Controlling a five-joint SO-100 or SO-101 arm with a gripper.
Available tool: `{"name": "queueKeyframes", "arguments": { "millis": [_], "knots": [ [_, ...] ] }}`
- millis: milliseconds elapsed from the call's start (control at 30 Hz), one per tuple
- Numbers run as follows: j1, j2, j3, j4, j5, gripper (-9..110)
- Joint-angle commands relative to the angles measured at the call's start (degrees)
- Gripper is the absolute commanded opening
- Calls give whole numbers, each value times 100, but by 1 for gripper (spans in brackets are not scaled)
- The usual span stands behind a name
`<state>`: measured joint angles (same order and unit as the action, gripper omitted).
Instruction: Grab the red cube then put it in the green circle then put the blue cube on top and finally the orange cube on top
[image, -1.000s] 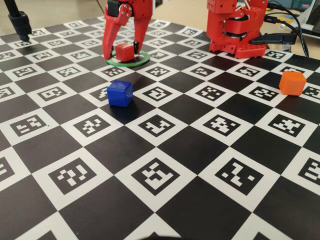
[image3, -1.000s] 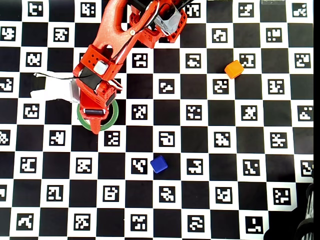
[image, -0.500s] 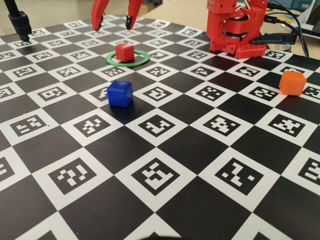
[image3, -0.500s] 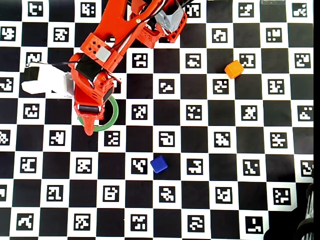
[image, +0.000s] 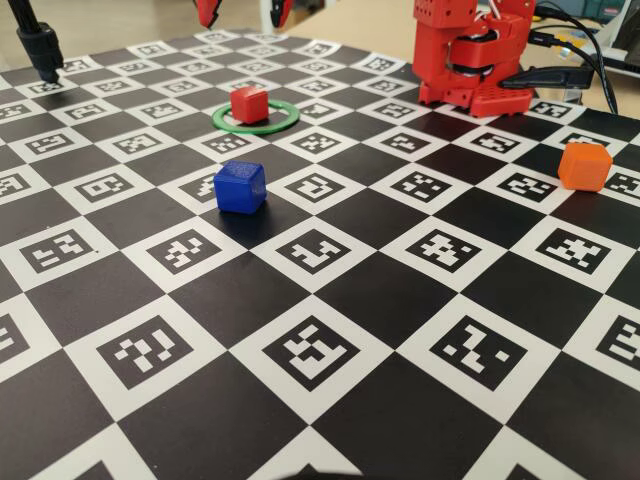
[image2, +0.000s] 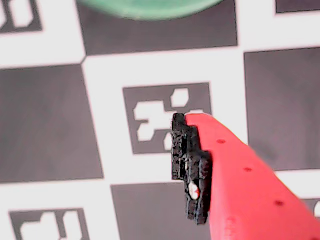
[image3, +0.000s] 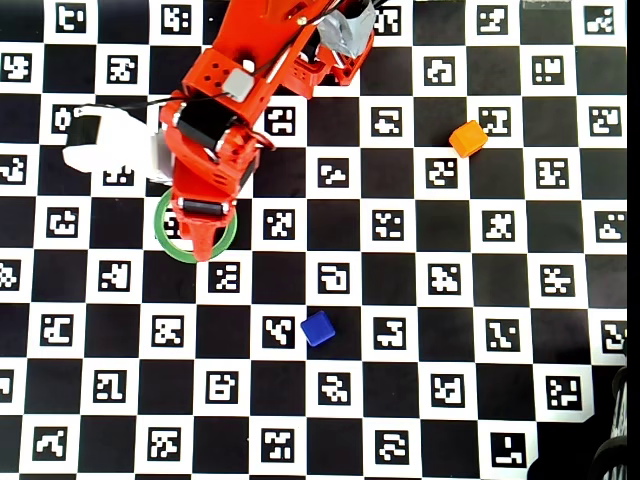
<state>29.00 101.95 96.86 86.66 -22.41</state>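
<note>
The red cube (image: 249, 103) rests by itself inside the green circle (image: 270, 126) at the back of the board. High above it, at the top edge of the fixed view, my gripper (image: 244, 12) is open with nothing between its tips. In the overhead view the arm hides the red cube, and only part of the green circle (image3: 165, 240) shows. The blue cube (image: 240, 186) (image3: 318, 328) sits on the board nearer the camera. Far off to the right is the orange cube (image: 585, 165) (image3: 467, 138). The wrist view shows one red finger (image2: 235, 180) and the green circle's edge (image2: 150, 7).
The arm's red base (image: 470, 55) stands at the back right of the checkered marker board, with cables beside it. A black stand (image: 40, 45) is at the back left. A white part (image3: 100, 145) sticks out left of the arm in the overhead view.
The gripper was closed around the red cube in the circle. It has opened, left the cube there, and risen until only its tips show in the fixed view.
</note>
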Motion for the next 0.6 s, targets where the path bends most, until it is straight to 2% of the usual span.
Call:
{"name": "queueKeyframes", "arguments": {
  "millis": [0, 300, 567],
  "knots": [
    [-343, 457, -580, 141, 325, 41],
    [-1055, 316, -1072, 431, 914, 41],
    [-1802, -492, -1749, 466, 1600, 43]
  ]
}}
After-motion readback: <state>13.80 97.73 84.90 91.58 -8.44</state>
